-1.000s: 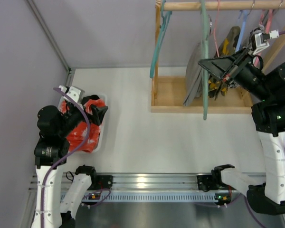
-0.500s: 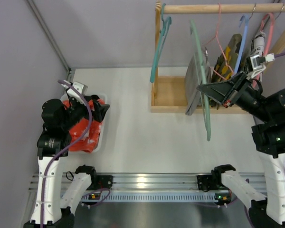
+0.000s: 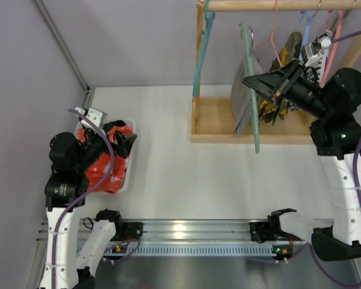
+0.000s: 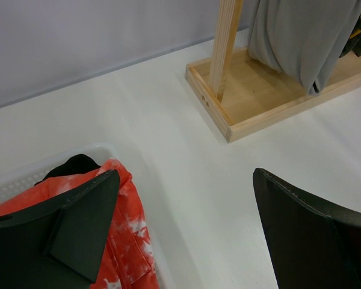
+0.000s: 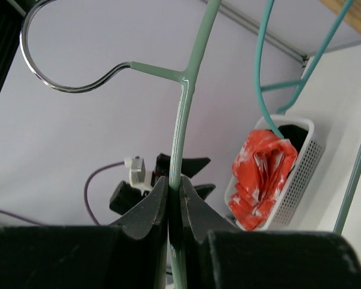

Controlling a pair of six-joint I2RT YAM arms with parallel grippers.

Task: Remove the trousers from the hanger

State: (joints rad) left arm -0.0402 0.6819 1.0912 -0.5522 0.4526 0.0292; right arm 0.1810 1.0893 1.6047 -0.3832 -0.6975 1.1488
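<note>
clamping that thin hanger [image 5: 185, 102], right gripper [image 5: 174, 191] could let it swivel and slip. left gripper [image 4: 186, 176] jaws apart.

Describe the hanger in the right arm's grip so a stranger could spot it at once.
Find the wooden rack at the far right, with hangers along its rail. The one meant is the pale green hanger pinched in the right claw beside the gray trousers. Its neighbour, the teal hanger, is darker and no claw touches it.
</note>
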